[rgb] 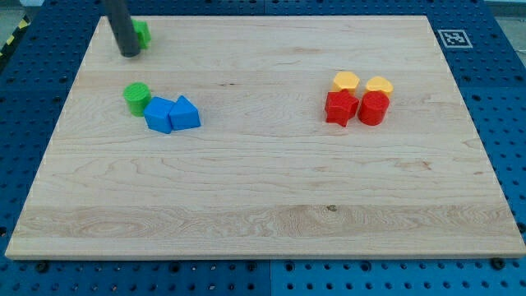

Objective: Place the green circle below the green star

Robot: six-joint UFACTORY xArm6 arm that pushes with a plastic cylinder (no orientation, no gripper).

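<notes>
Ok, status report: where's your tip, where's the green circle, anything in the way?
My tip at view's top left, against green star. Green circle below it, touching blue blocks. Nothing between.

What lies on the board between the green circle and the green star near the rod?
Nothing: in the camera view, only bare wood separates the green circle from the green star, which my tip partly hides.

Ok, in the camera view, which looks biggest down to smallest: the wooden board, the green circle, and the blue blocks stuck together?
1. wooden board: by far the largest.
2. blue blocks: the pair together looks bigger than the circle.
3. green circle: smallest; next to one blue block alone, it looks a bit smaller.
</notes>
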